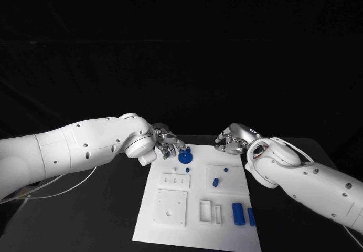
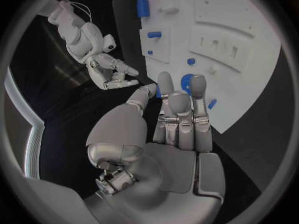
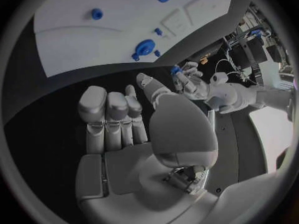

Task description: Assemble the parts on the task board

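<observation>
Head view frames are taken up by a black desk [image 1: 113, 210] on which the white task board [image 1: 227, 239] is laid, its far edge lying between the two hands. A round knobbed blue piece [image 1: 185, 156] is seated at the board's far corner, just beside the fingertips of the left hand [image 1: 168, 143]. A pair of blue cylinders [image 1: 243, 214] is seen lying side by side on the board's near part, well apart from both hands, on the right hand's side. A shorter blue peg [image 1: 215, 182] is stood in a raised white block in the middle of the board, and a tiny blue stud [image 1: 188, 169] is set near the round piece. A small blue part [image 3: 176, 70] is seen pinched in the left hand's fingertips in the right wrist view, held over the board's far corner. The right hand [image 1: 234, 139] is held just off the board's far edge with its fingers curled inward and nothing seen in them
</observation>
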`<act>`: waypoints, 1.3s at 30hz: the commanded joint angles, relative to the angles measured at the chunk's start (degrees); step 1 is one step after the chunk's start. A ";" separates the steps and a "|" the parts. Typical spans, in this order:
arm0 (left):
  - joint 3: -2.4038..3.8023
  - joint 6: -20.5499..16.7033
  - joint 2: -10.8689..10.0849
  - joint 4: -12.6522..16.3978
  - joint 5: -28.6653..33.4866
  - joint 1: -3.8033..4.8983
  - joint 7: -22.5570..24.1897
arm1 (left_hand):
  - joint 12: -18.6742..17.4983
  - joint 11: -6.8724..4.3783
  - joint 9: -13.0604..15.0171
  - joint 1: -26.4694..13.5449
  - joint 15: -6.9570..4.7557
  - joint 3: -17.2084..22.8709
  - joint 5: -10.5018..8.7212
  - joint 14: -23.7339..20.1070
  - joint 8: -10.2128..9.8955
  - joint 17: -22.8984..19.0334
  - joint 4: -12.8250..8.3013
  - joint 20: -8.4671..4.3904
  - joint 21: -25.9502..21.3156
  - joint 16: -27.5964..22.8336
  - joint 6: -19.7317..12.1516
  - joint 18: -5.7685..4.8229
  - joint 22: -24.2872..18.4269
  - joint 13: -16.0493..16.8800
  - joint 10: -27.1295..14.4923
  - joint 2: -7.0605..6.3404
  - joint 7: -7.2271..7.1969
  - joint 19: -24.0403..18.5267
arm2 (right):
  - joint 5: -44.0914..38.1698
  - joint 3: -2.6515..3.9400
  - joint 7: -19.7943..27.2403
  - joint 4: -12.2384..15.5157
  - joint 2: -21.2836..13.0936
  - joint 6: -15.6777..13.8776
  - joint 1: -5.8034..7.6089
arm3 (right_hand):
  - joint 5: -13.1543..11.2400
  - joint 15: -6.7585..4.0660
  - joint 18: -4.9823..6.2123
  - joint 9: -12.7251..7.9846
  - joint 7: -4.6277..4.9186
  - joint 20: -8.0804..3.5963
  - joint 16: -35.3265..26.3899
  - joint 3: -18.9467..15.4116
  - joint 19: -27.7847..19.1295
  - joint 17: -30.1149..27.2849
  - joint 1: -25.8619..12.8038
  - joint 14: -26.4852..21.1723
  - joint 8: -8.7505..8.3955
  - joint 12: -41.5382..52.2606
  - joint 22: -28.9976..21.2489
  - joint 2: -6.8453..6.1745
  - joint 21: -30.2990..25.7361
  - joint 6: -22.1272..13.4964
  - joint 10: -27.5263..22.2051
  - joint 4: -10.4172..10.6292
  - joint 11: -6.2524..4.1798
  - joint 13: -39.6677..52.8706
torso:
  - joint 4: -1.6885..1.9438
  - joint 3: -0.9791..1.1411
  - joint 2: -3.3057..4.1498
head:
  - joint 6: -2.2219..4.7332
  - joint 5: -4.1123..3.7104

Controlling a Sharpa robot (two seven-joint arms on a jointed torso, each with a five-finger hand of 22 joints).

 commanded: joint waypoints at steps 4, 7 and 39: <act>-0.40 -0.90 -2.24 3.04 -6.70 -0.03 -2.94 | 1.16 -0.33 15.04 0.26 -0.37 3.53 0.18 0.59 0.40 0.30 -3.97 -0.01 -0.53 0.51 4.22 -1.18 0.63 0.05 2.69 0.07 -3.38 0.75 | 7.25 2.11 3.17 -0.34 -1.92 -4.59 -0.18 | 0.48 -0.11 -0.18 -0.03 0.13 -0.11 -0.63 0.50 1.69 -0.30 -0.39 -0.15 -0.23 -0.65 6.18 -0.64 -0.78 -0.73 -0.73 -0.17 -0.10 -0.37 | 0.02 0.10 -0.20 | -0.70 0.28; -0.51 -1.52 -3.28 4.35 -8.24 -0.31 -3.75 | 1.40 -0.35 15.03 0.26 -0.37 3.51 0.31 0.66 0.40 0.39 -4.00 -0.01 -0.59 0.59 4.35 -1.17 0.81 0.06 2.69 -0.02 -3.43 0.85 | 8.85 3.33 3.87 -0.57 -2.40 -4.92 -0.21 | 0.51 -0.09 -0.15 -0.03 0.17 -0.09 -0.84 0.41 1.65 -0.47 -0.56 -0.20 -0.23 -0.88 6.11 -0.66 -1.05 -0.88 -0.88 -0.14 -0.08 -0.56 | 0.09 0.17 -0.28 | -1.01 0.45; -0.60 -6.88 -1.38 3.75 -20.26 -9.35 -5.11 | 3.82 -0.47 18.27 -0.54 -0.39 3.06 0.77 1.29 0.41 2.83 -3.14 0.22 -2.62 1.61 7.17 -0.99 4.51 -0.49 2.73 -0.95 -4.30 2.15 | 12.75 7.86 6.03 -3.46 -0.37 -5.54 0.35 | 2.38 -0.05 -0.08 -0.02 0.26 -0.04 -1.75 -0.41 1.77 -1.11 -0.99 -0.23 -0.22 -1.58 5.95 -0.48 -2.47 -1.33 -1.38 -0.10 -0.03 -1.50 | 0.41 0.56 -0.73 | -3.99 0.40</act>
